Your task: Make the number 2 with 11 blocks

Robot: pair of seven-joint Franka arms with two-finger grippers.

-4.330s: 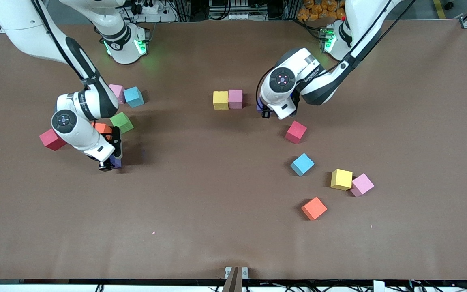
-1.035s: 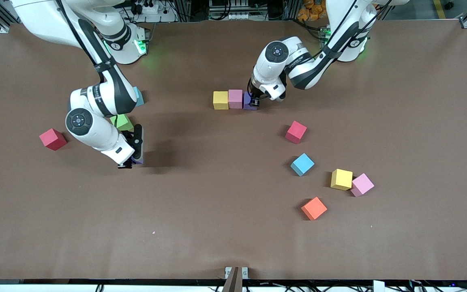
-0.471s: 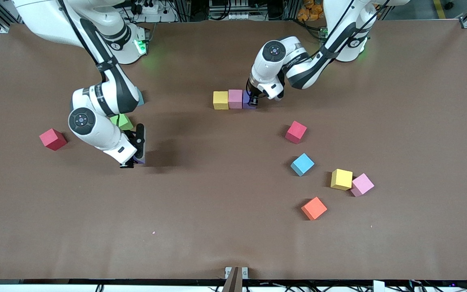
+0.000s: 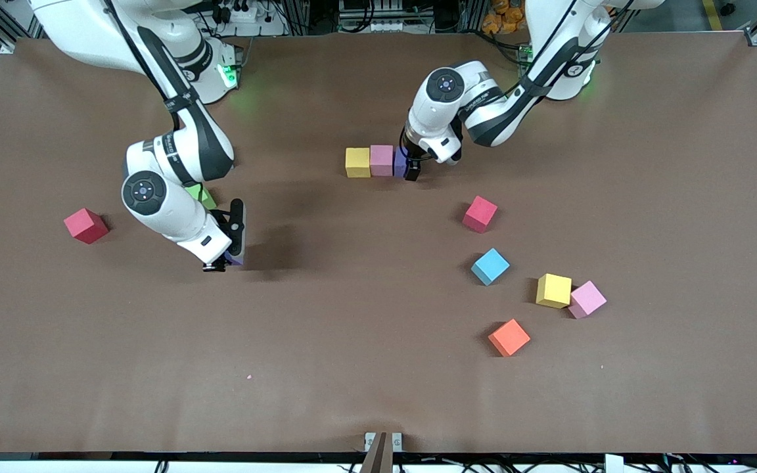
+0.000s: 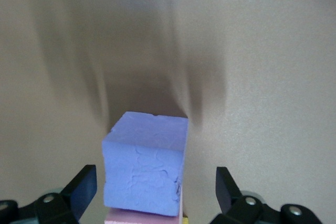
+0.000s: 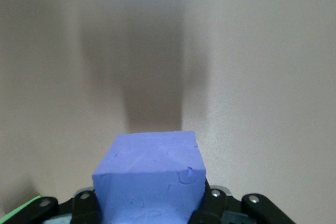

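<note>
Near the middle of the table [image 4: 378,394], toward the robots' bases, a short row of three cubes has been laid: a yellow block [image 4: 357,162], a pink block [image 4: 382,160] touching it, and a purple block [image 4: 400,162] set against the pink one at the end nearer the left arm. This row is judged to be the first bar of the number 2, so three of fourteen blocks appear to be placed and eleven are left.

The left gripper [image 4: 412,172] is low over that purple block, and in the left wrist view its fingers [image 5: 81,184] are seen spread wide, well clear of both sides of the cube [image 5: 145,170]; the block is released and rests on the table.

A second purple block [image 6: 149,179] is pinched between the jaws of the right gripper [image 4: 221,261], which is held above bare table toward the right arm's end, between the loose pile there and the row.

Loose blocks are scattered around. Toward the right arm's end lie a red block [image 4: 85,225] and a green block [image 4: 198,195], the latter partly hidden by the arm, and a blue, a pink and an orange block now hidden behind it. Nearer the front camera than the row lie another red block [image 4: 480,214], a blue block [image 4: 489,266], a second yellow block [image 4: 553,290] touching a second pink block [image 4: 587,299], and an orange block [image 4: 508,337].
</note>
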